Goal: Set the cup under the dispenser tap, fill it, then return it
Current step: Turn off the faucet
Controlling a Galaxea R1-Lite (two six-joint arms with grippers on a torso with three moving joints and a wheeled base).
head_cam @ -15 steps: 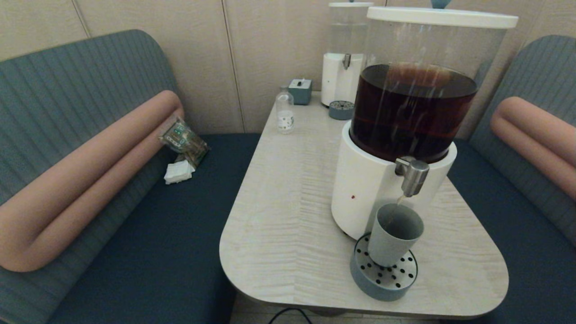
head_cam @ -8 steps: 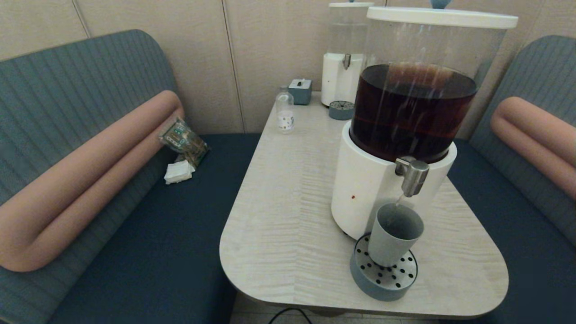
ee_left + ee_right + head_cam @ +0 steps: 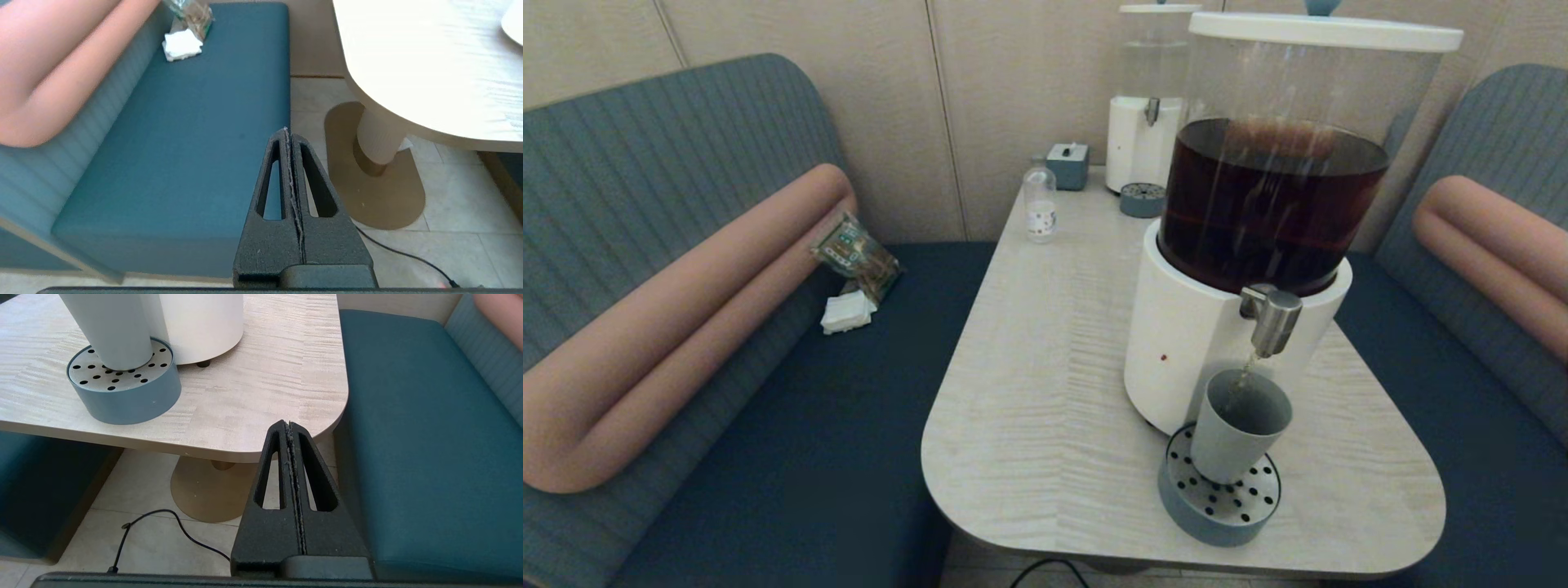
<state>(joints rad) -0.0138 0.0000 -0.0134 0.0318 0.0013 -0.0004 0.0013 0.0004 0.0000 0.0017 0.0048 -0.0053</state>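
The grey-blue cup (image 3: 1237, 425) stands upright on the round perforated drip tray (image 3: 1221, 502), directly under the steel dispenser tap (image 3: 1270, 318). A thin stream runs from the tap into the cup. The tap belongs to the big white-based dispenser (image 3: 1225, 327) with dark brown liquid. In the right wrist view the cup (image 3: 108, 328) and the drip tray (image 3: 122, 390) show above the table edge. My right gripper (image 3: 289, 424) hangs shut and empty below the table's near corner. My left gripper (image 3: 286, 130) is shut and empty, low beside the bench seat. Neither arm shows in the head view.
A smaller clear-liquid dispenser (image 3: 1147, 122), its drip tray (image 3: 1142, 198), a small grey box (image 3: 1067, 165) and a clear labelled bottle (image 3: 1039, 200) stand at the table's far end. A snack packet (image 3: 856, 255) and napkin (image 3: 847, 312) lie on the left bench. A cable (image 3: 163, 531) runs across the floor.
The stream from the tap into the cup goes on. The cup and both grippers have not moved.
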